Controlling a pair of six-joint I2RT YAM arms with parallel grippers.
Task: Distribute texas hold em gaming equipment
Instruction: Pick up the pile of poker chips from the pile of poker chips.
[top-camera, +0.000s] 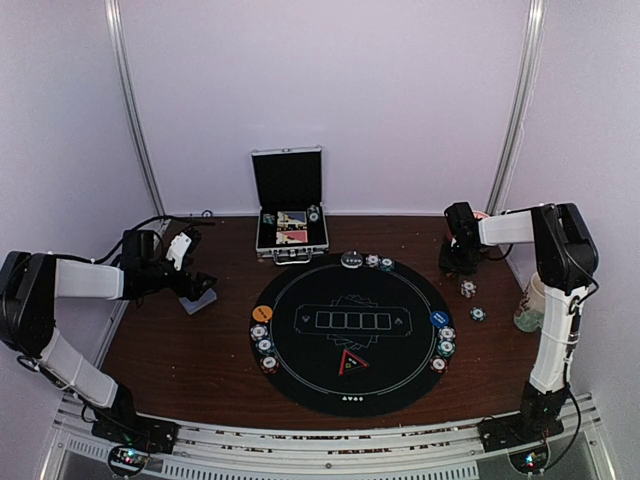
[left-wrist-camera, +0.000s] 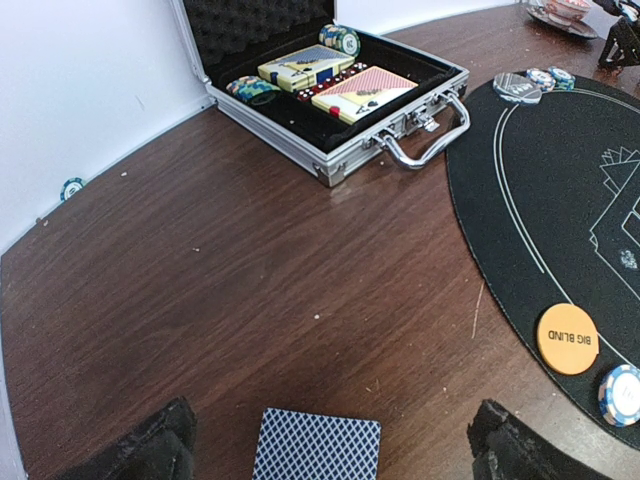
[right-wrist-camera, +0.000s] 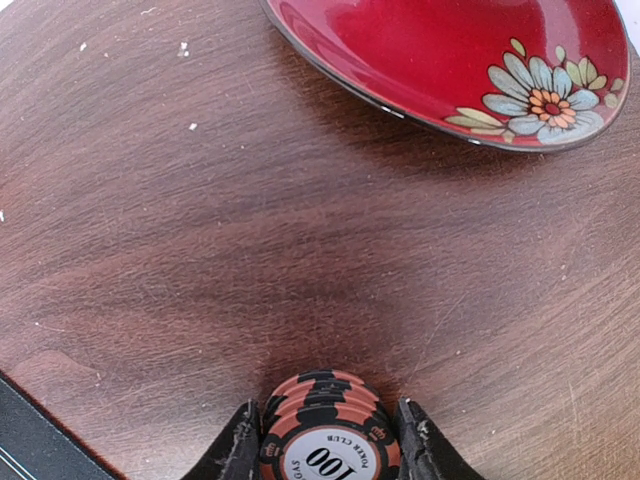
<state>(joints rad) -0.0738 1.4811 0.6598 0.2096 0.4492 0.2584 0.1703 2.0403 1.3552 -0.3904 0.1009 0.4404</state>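
Brown table (right-wrist-camera: 300, 220), chip stack (right-wrist-camera: 325, 440) cropped between fingers (right-wrist-camera: 240, 452)

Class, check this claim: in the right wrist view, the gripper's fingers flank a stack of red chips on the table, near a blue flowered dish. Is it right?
No. The dish is red, not blue; the right wrist view shows it. The rest stands: the fingers of the right gripper flank the red chips on the table.

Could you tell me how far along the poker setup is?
Done: chips and buttons sit at three mat positions. In hand: the right gripper brackets a red chip stack; the open left gripper hovers over a deck of cards. Left: spare chips and decks in the case.
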